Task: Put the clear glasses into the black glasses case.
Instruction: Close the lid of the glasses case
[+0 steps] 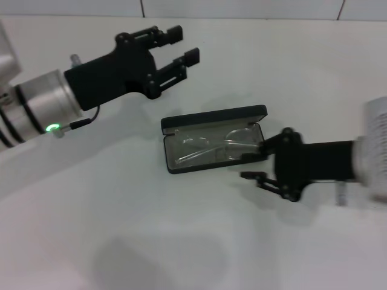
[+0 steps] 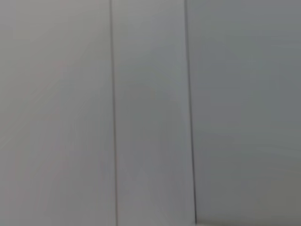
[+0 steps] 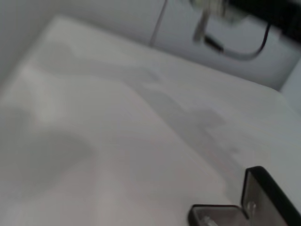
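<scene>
The black glasses case [image 1: 213,116] lies open in the middle of the white table, its lid standing up on the far side. The clear glasses [image 1: 208,148] lie folded inside it on the grey lining. My right gripper [image 1: 253,166] is low at the case's right end, nearly closed, with the case rim gripped between the fingers. My left gripper [image 1: 182,46] hovers open and empty above the table, behind and left of the case. The right wrist view catches one corner of the case [image 3: 256,197]. Only wall shows in the left wrist view.
The white table [image 1: 121,229] stretches wide in front of and left of the case. A tiled wall [image 1: 242,7] runs along its far edge. The left arm's cable [image 3: 240,51] shows at the top of the right wrist view.
</scene>
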